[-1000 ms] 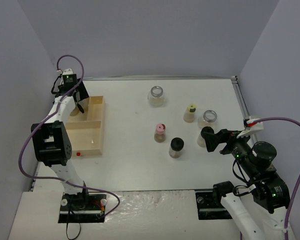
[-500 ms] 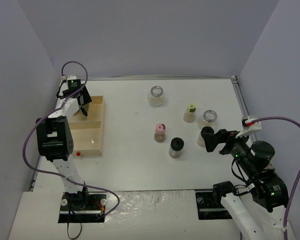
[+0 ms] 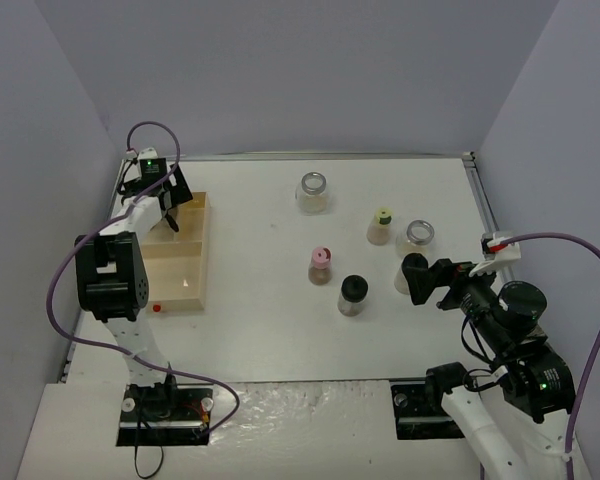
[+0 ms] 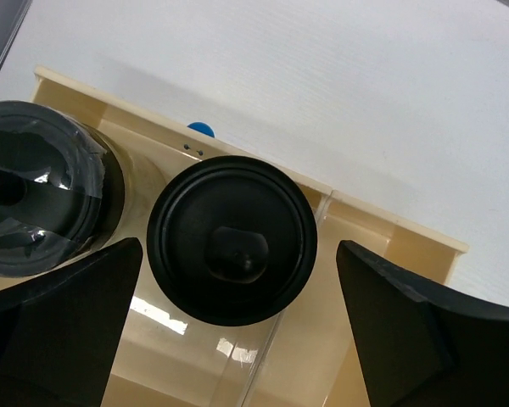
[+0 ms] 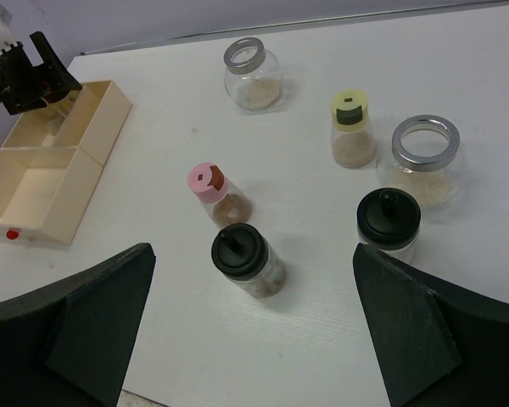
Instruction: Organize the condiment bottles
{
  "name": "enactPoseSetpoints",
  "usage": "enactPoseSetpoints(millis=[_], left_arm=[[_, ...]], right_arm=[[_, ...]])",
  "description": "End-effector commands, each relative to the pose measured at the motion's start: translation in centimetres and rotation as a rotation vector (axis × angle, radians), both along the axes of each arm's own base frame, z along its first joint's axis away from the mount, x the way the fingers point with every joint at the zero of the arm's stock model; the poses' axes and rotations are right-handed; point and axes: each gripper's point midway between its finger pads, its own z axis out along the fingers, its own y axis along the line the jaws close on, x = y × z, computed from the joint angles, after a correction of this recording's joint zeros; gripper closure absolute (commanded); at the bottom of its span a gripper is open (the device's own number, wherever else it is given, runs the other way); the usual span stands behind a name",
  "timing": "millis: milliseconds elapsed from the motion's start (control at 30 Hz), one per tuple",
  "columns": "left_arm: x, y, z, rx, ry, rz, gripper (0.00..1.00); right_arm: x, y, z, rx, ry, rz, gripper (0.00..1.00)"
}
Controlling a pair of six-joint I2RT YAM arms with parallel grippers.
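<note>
Left gripper (image 4: 239, 246) first. Its fingers (image 4: 59, 331) are spread wide, one on each side of a black-capped jar (image 4: 232, 253). Neither seems to touch the cap, so nothing's being gripped. That jar stands upright in the far compartment of the tray (image 4: 390, 233). A second black jar (image 4: 38, 191) stands close beside it in the same end of the tray, though I can't tell if the two touch. The tray sits on the left side of the table (image 3: 260, 340).

Right gripper (image 5: 253, 250): fingers (image 5: 416, 331) also fully apart with nothing between them. It hangs above the near right part of the table.

The other six jars stand loose and upright on the right half.
- The third black jar (image 5: 388, 222) is closest to the right gripper.
- A silver-lid jar (image 5: 424, 161) is just beyond it. They're very close, and I can't say if they touch.
- The yellow-green jar (image 5: 351, 127) is just left of that silver one.
- The fourth black jar (image 5: 242, 259) is nearer the middle.
- The pink jar (image 5: 210, 191) is just beside it, on its far left.
- The far silver jar (image 5: 253, 75) is off by itself, well apart from the rest.
</note>
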Motion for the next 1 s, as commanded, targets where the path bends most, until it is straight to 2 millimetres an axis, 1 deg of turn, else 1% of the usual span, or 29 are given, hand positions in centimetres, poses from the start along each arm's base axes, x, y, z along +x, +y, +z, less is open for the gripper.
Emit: enactPoseSetpoints(millis=[0,67,100,133,167,200,267,300,333,367,400,467,500,533,567,667,733,767,833,967], left_arm=[[0.7,-0.7,7.0,0.0,-0.15,-0.002,0.03],[-0.1,-1.5,8.6,-0.007,-0.166,-0.022,0.03],[-0.6,-2.2,10.0,-0.01,-0.188,-0.039,0.03],[-1.1,-3.7,10.5,-0.015,-0.183,-0.072,0.03],[-1.9,-4.8,11.5,-0.023,-0.188,-0.106,0.03],[-2.8,-5.9,12.6,-0.031,-0.196,-0.14,0.03],[-4.2,-8.0,13.9,-0.045,-0.203,-0.213,0.03],[-5.5,-10.4,14.8,-0.068,-0.209,-0.295,0.03],[-7.5,-13.8,15.9,-0.104,-0.218,-0.417,0.03],[-8.3,-15.1,16.3,-0.108,-0.227,-0.452,0.03],[-9.8,-17.5,16.5,-0.136,-0.225,-0.541,0.03],[-13.4,-22.2,16.8,-0.172,-0.225,-0.7,0.03],[-15.2,-23.9,17.4,-0.175,-0.242,-0.757,0.03],[-16.3,-25.4,16.9,-0.175,-0.233,-0.801,0.03],[-18.4,-27.9,16.5,-0.176,-0.232,-0.876,0.03],[-22.7,-32.3,16.2,-0.171,-0.251,-1.005,0.03],[-24.9,-35.1,16.0,-0.172,-0.282,-1.074,0.03],[-26.5,-36.6,15.4,-0.168,-0.28,-1.116,0.03],[-28.0,-39.1,14.7,-0.174,-0.296,-1.176,0.03],[-29.6,-43.5,12.6,-0.153,-0.29,-1.271,0.03]], right_arm=[[0.4,0.2,1.6,0.002,-0.066,0.009,0.0],[0.5,0.1,1.8,-0.002,-0.069,0.006,0.0],[0.5,0.0,1.9,-0.005,-0.073,0.003,0.0],[0.5,0.0,2.0,-0.005,-0.074,0.0,0.0],[0.6,-0.1,2.1,-0.005,-0.076,-0.004,0.0],[0.6,-0.2,2.2,-0.004,-0.077,-0.01,0.0],[0.6,-0.3,2.3,-0.004,-0.078,-0.018,0.0],[0.5,-0.4,2.5,-0.005,-0.082,-0.019,0.0],[0.4,-0.4,2.7,-0.004,-0.092,-0.019,0.0],[0.3,-0.4,2.8,-0.003,-0.093,-0.016,0.0],[0.1,-0.4,3.0,-0.005,-0.102,-0.011,0.0],[-0.2,-0.3,3.3,-0.008,-0.118,-0.003,0.0],[-0.3,-0.4,3.4,-0.009,-0.122,-0.003,0.0],[-0.4,-0.4,3.5,-0.01,-0.126,-0.002,0.0],[-0.4,-0.4,3.6,-0.011,-0.13,0.001,0.0],[-0.7,-0.4,3.8,-0.013,-0.139,0.003,0.0],[-0.8,-0.5,4.0,-0.013,-0.145,-0.002,0.0],[-0.9,-0.6,4.2,-0.011,-0.15,-0.004,0.0],[-1.2,-0.7,4.5,-0.008,-0.163,-0.005,0.0],[-1.8,-0.8,5.3,0.001,-0.191,-0.003,0.0]])
